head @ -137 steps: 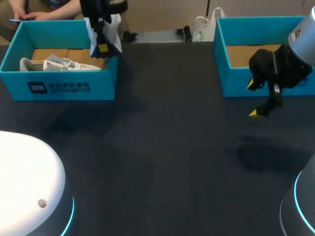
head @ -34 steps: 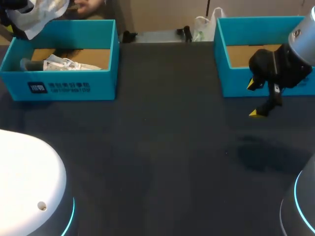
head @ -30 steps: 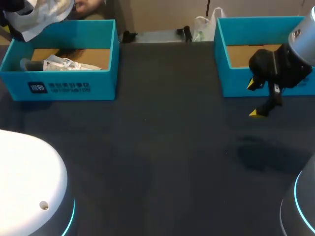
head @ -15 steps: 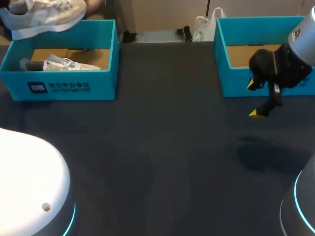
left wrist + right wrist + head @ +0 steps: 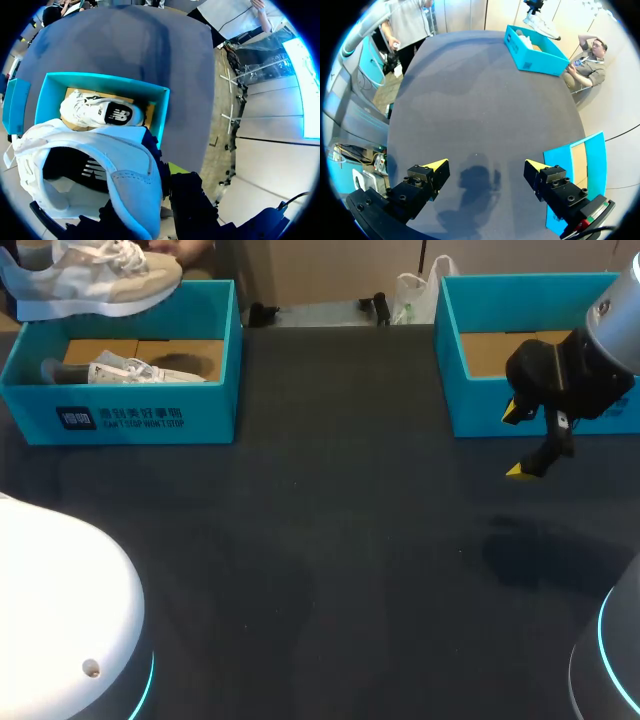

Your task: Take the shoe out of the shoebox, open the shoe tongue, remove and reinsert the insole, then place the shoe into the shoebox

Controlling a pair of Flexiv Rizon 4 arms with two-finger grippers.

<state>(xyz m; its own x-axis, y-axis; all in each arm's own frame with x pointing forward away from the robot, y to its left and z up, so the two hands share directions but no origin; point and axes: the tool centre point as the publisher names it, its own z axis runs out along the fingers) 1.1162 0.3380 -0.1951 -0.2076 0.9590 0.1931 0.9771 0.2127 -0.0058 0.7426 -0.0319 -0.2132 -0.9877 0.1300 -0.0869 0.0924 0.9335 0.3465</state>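
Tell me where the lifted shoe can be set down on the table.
The broad dark table between the left shoebox and the right shoebox is bare, down to the near edge. Crowded: the left shoebox, which holds a second shoe, and the patch before the right shoebox, under the open right pincer.

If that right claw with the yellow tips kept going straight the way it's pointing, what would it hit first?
Most likely the bare dark table; the open right gripper angles down at it with nothing between, as far as shown.
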